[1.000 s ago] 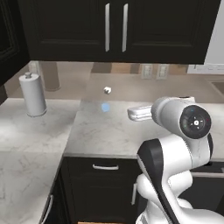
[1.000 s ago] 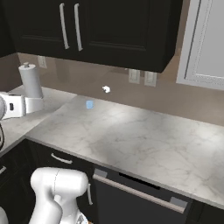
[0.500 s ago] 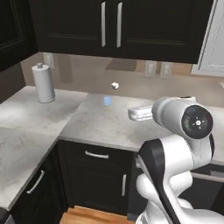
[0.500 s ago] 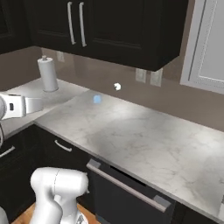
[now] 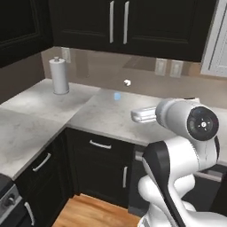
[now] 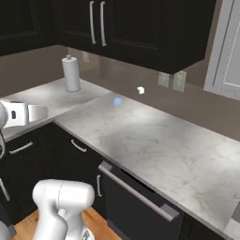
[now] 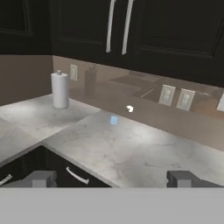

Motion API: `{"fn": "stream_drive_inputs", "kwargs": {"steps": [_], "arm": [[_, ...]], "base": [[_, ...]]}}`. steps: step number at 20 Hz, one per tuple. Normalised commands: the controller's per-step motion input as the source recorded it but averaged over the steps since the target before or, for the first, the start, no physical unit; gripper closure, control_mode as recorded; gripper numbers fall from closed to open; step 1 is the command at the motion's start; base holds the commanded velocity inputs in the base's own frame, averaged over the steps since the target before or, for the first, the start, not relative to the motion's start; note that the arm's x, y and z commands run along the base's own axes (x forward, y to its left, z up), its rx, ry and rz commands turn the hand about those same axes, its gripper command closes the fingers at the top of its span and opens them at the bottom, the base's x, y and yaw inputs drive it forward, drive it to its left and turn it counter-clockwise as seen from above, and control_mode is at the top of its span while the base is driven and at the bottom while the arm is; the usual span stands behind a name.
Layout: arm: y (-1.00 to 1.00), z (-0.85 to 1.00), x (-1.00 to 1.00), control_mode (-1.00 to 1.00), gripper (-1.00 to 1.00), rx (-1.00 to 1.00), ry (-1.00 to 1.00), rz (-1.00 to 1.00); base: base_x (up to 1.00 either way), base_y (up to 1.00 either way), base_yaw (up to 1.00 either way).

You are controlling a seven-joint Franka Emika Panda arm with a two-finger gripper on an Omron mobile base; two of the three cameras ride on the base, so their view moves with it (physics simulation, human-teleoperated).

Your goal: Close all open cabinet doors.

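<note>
My pincer (image 7: pixel 112 179) is hanging wide open and holding nothing; in the hand view its two grey fingertips (image 7: pixel 40 178) are standing far apart along the bottom, with bare marble between them. In the left base view my forearm is reaching out level over the counter (image 5: pixel 106 113), pointing towards nine o'clock.

Straight ahead at twelve o'clock the grey-veined worktop is running back to a brown glossy backsplash (image 7: pixel 144 109). A small white speck (image 7: pixel 129 108) is sitting on that wall, and just below it, towards seven o'clock, a pale blue dot (image 7: pixel 113 120) is showing on the marble. At about two o'clock a pair of pale wall sockets (image 7: pixel 176 97) is mounted on the backsplash. Out at ten o'clock a white paper-towel roll (image 7: pixel 60 89) is standing upright on the side run of the counter, close to the corner, with another small socket (image 7: pixel 73 71) just beside it on the wall.

Above everything, the black upper cabinet doors (image 7: pixel 83 26) are lying flush with their frame, two slim silver bar handles (image 7: pixel 118 26) hanging side by side at the meeting edge, at about twelve o'clock. From the right base view the same pair (image 6: pixel 96 22) is looking shut. I cannot tell about the dark cabinet at far nine o'clock (image 5: pixel 20 31).

Below the counter edge, black drawer fronts (image 5: pixel 99 148) with horizontal handles are showing, and a lower door (image 5: pixel 122 177) with a short vertical handle is sitting closed.
</note>
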Motion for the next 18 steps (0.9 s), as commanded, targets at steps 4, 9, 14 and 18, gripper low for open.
{"fn": "stream_drive_inputs", "kwargs": {"steps": [4,9,14,18], "arm": [[0.00,0.00,0.00,1.00,-1.00,0.00,0.00,0.00],[0.00,0.00,0.00,1.00,-1.00,0.00,0.00,0.00],[0.00,0.00,0.00,1.00,-1.00,0.00,0.00,0.00],[0.00,0.00,0.00,1.00,-1.00,0.00,0.00,0.00]], "base": [[-0.63,0.00,0.22],[-0.68,0.13,0.20],[-0.50,0.14,0.20],[-0.33,0.12,0.25]]}}
